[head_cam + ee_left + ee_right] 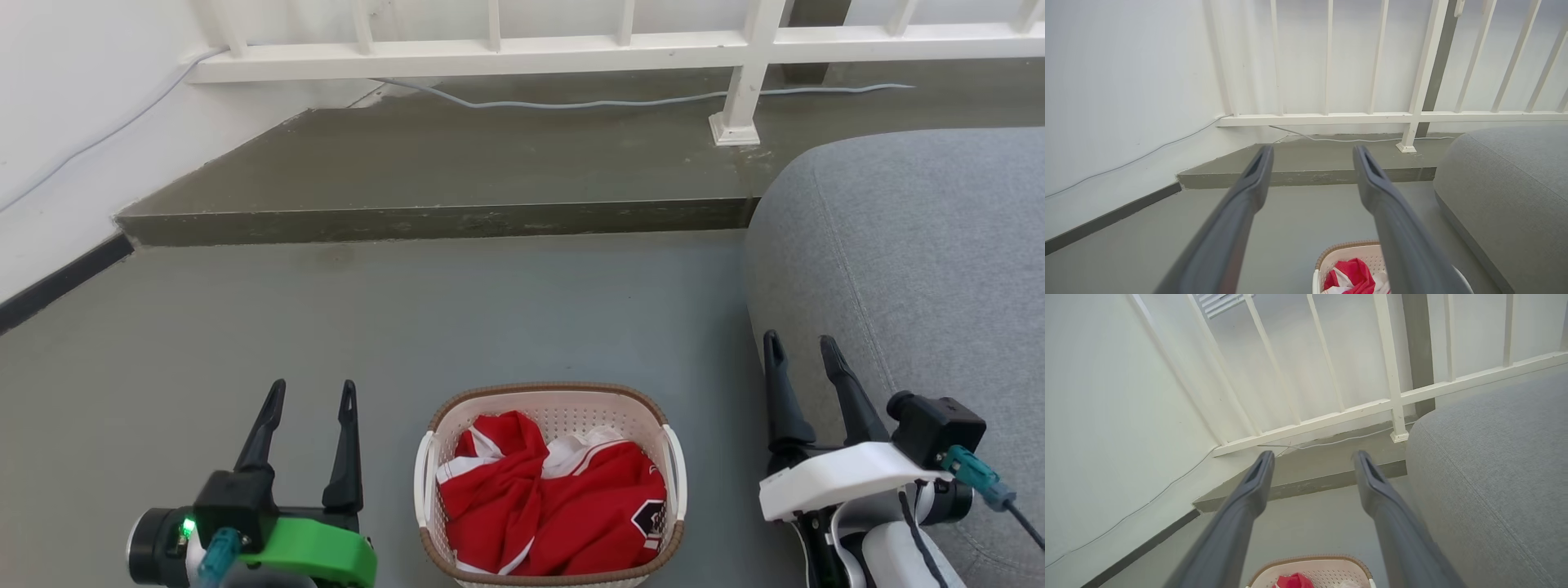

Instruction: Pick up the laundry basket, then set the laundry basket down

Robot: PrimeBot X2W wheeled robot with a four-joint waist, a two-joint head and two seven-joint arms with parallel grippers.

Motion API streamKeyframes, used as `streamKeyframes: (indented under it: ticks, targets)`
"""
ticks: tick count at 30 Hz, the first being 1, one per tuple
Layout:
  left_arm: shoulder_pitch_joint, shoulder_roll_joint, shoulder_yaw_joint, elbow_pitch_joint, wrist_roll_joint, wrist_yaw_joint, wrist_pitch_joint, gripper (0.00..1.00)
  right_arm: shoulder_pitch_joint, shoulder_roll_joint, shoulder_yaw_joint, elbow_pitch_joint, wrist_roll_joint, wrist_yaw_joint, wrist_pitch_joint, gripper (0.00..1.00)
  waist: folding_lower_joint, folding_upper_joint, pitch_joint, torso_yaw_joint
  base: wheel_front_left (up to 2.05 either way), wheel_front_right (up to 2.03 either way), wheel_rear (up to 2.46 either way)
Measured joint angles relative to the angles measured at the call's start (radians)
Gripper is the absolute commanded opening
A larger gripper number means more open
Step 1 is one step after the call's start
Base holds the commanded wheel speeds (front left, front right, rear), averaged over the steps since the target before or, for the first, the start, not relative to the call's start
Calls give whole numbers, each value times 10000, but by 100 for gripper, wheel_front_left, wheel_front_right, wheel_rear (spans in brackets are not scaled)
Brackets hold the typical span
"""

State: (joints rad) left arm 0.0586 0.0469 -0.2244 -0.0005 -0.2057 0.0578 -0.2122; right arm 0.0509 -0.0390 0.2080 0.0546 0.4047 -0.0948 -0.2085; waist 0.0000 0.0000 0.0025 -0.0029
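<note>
Now, laundry basket [545, 389] seen on floor [490, 310], red-and-white garment [563, 498] piled inside; left tool [314, 388], right tool [798, 341] held released, either side, apart.

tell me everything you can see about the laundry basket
The laundry basket is a small, rounded-rectangular tub of cream-white perforated plastic with a brown woven-look rim and base band, plus a white handle on each side. It stands upright on the grey floor and holds crumpled red and white clothing. The left gripper and right gripper flank it, both open and apart from it.
</note>
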Motion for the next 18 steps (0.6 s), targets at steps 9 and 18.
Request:
streamKeyframes:
  ticks: [9, 18]
  targets:
    - [109, 12, -263, -136, 1246, 167, -311, 100, 78, -10, 255, -188, -1285, -232, -309, 100, 0, 0, 4, -10, 0, 0, 0]
    - [249, 12, -314, -81, 1572, 226, -397, 100, 214, -10, 334, -222, -1666, -303, -433, 100, 0, 0, -10, 0, 0, 0, 0]
